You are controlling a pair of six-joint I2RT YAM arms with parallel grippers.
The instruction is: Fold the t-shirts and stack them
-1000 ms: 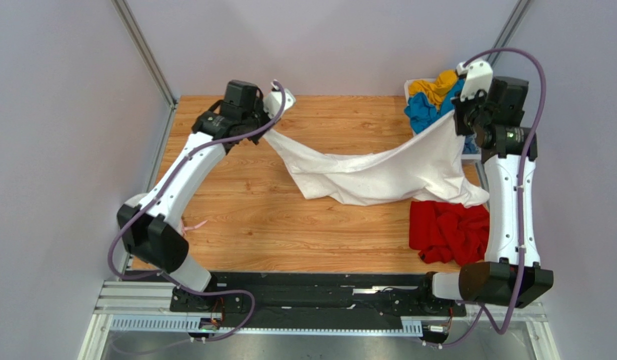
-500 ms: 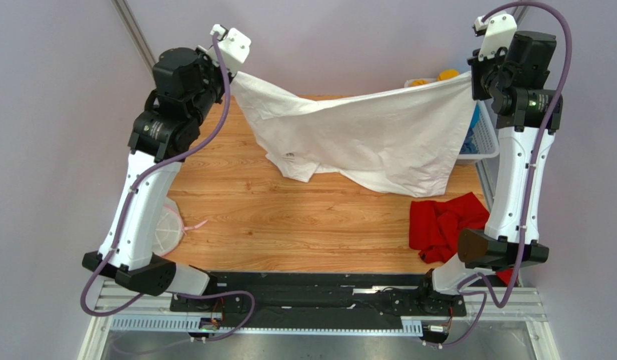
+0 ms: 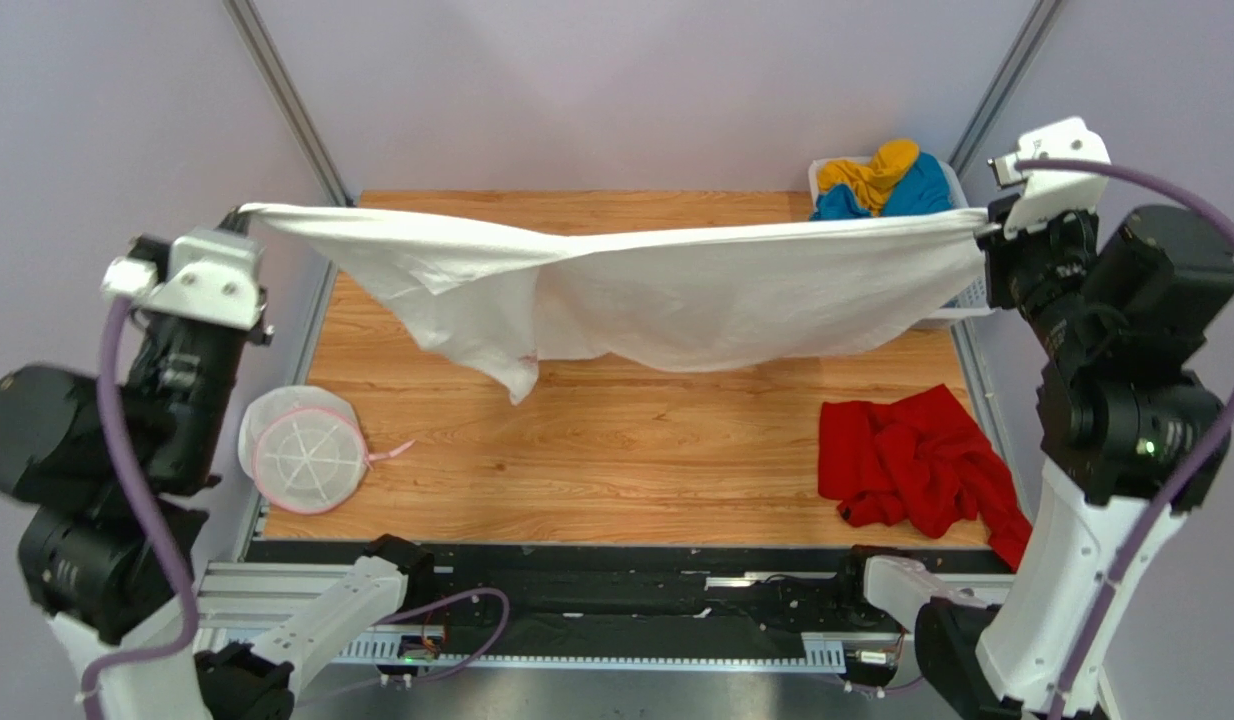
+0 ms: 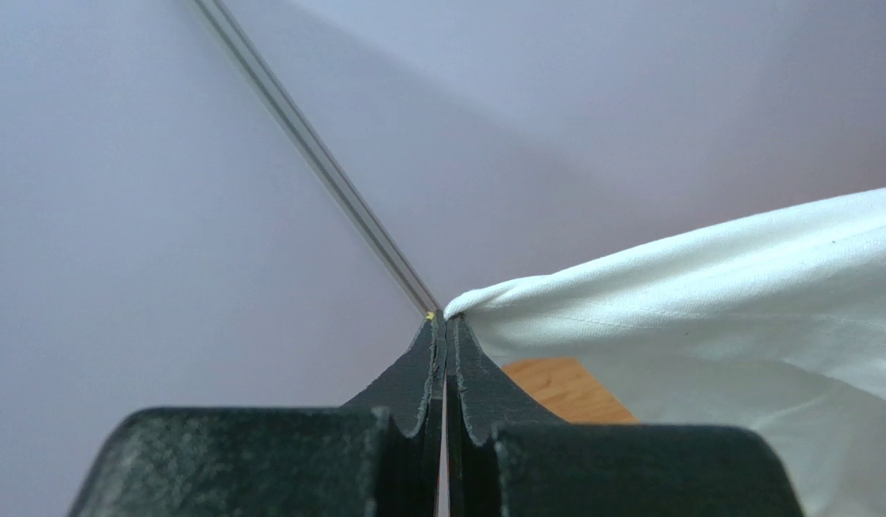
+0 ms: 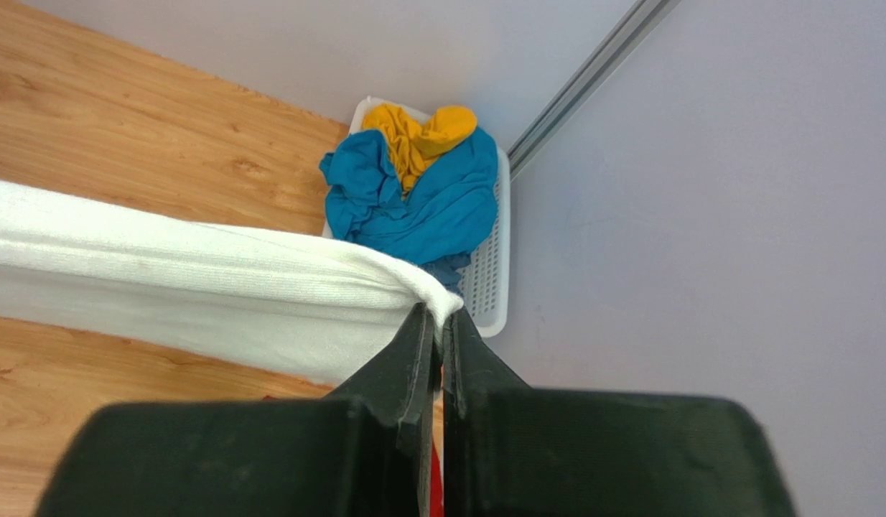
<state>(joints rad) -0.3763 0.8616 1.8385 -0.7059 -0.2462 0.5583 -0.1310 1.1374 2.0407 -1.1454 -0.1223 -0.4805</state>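
Observation:
The large white t-shirt hangs stretched in the air across the table between both raised arms, its print hidden. My left gripper is shut on its left corner, seen in the left wrist view with the white cloth running off right. My right gripper is shut on its right corner, seen in the right wrist view with the cloth running off left. The red t-shirt lies crumpled at the front right. The blue t-shirt and yellow t-shirt lie in the basket.
A white lattice basket stands at the table's back right corner, by the wall. A round white mesh disc with a pink loop lies at the table's left edge. A metal rail runs along the near edge.
Both arms have swung outward and toward the camera, pulling the white t-shirt taut and higher. It now spans wider than the table, and the mesh disc is uncovered.

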